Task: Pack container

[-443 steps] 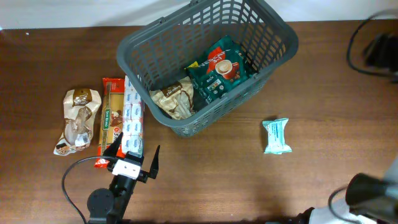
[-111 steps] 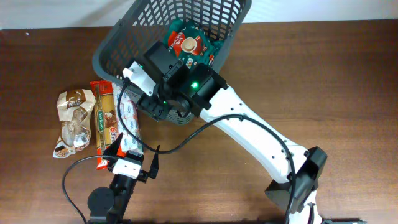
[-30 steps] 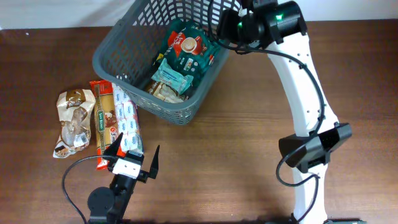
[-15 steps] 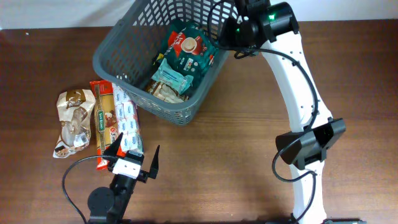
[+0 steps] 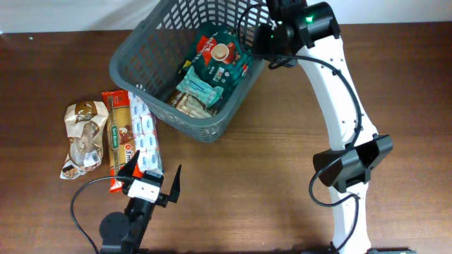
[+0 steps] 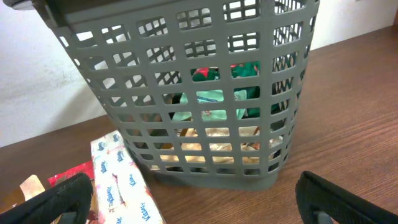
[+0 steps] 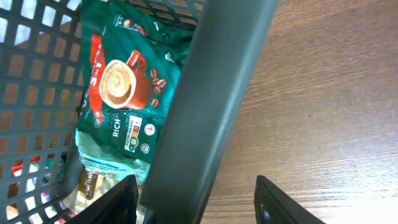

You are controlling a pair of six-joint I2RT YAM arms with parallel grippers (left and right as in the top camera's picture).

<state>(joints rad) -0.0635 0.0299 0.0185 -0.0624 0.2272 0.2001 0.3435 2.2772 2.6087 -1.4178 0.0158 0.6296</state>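
Note:
The container (image 5: 161,111) is a dark grey lattice basket at the table's back, tilted in the overhead view. Inside lie a green coffee packet (image 5: 222,56), a teal packet (image 5: 201,85) and a beige packet (image 5: 187,104). My right gripper (image 5: 265,44) straddles the basket's right rim (image 7: 217,74). The left finger stands inside against the rim. The right finger stands outside with a gap, so the jaws are open. My left gripper (image 5: 152,185) is wide open and empty at the table's front, facing the basket (image 6: 186,81).
Left of the basket lie a white tissue pack (image 5: 145,134), a red pasta packet (image 5: 121,137) and a brown-and-white bag (image 5: 85,137). The tissue pack (image 6: 121,180) lies just ahead of my left finger. The right arm reaches from the front right over bare wood.
The basket has shifted slightly to the right with the right gripper at its rim. The right jaws narrowed a little. The left arm has not moved.

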